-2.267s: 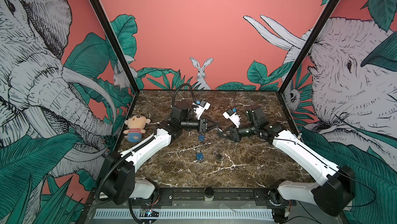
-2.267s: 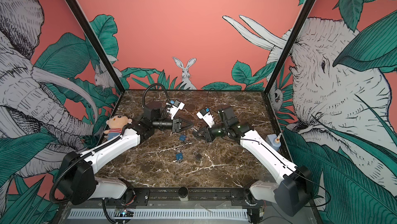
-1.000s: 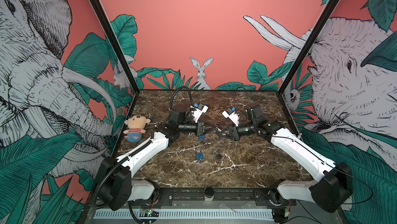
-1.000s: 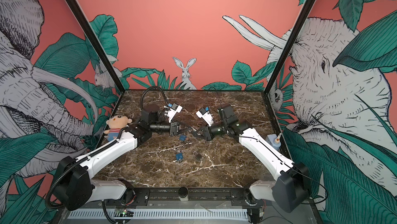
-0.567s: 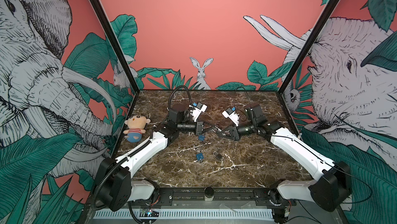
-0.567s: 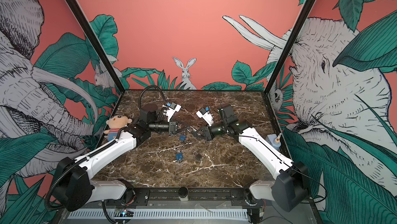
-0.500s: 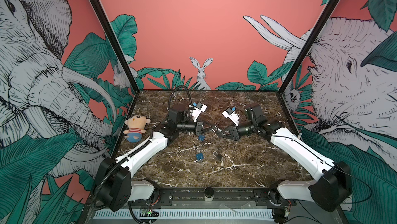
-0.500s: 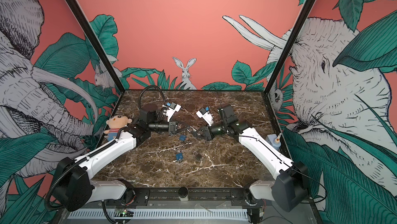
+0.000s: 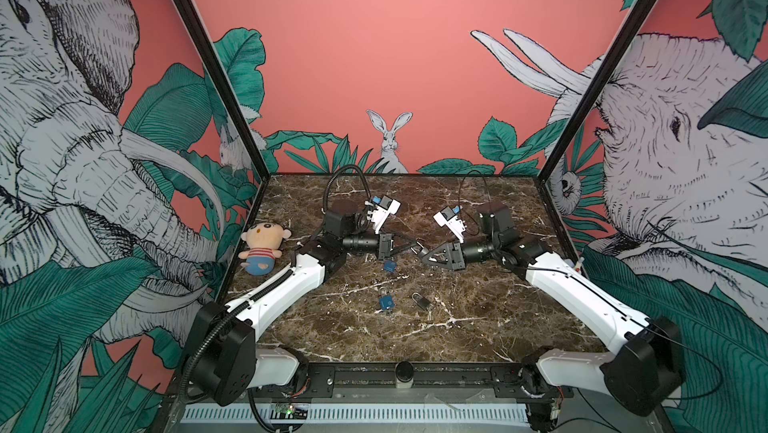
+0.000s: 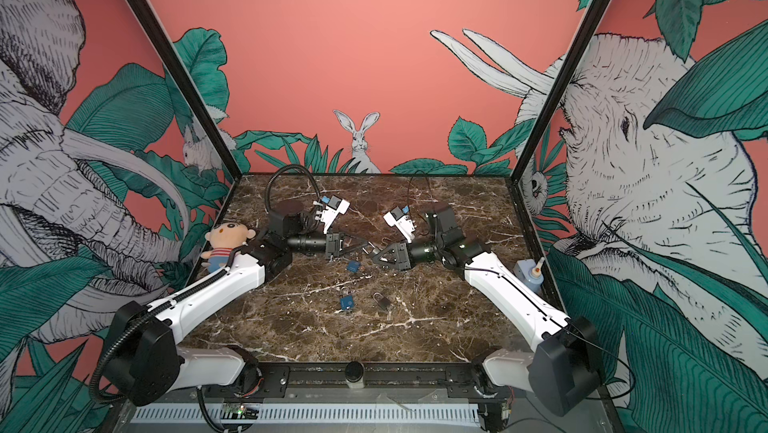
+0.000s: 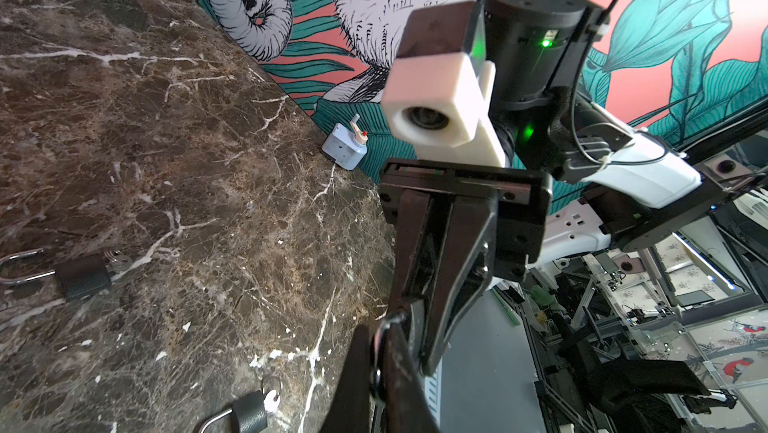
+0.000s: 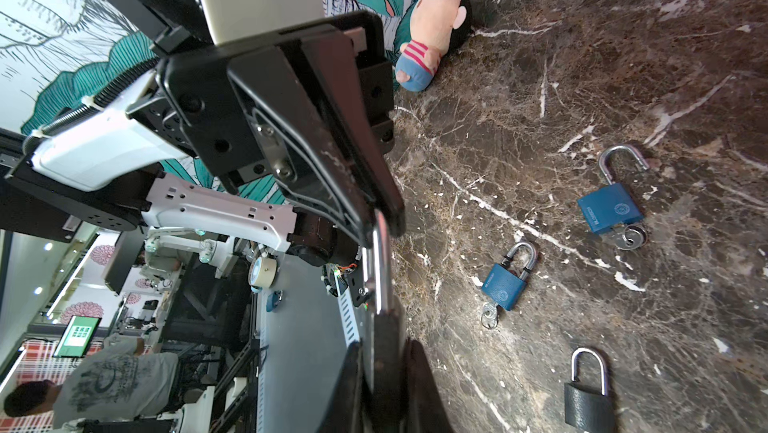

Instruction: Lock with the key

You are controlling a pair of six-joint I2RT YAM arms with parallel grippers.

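My right gripper (image 12: 382, 352) is shut on the dark body of a padlock (image 12: 383, 343), held above the marble table (image 9: 478, 327). The padlock's silver shackle (image 12: 376, 260) sticks out toward my left gripper (image 11: 376, 368), which is shut on the shackle's end. In both top views the two grippers meet tip to tip over the middle of the table, the left gripper (image 9: 411, 242) and the right gripper (image 9: 424, 258), with the silver shackle hook (image 10: 368, 246) between them. The held padlock's key is hidden.
Four more padlocks lie below: a blue one with its shackle open (image 12: 611, 210), a blue one with a key in it (image 12: 505, 283), and two dark ones. A plush doll (image 9: 262, 248) sits at the left edge, a pale blue bottle (image 10: 528, 275) at the right.
My left gripper has shut on the shackle. The right gripper has kept its hold on the padlock and barely shifted.
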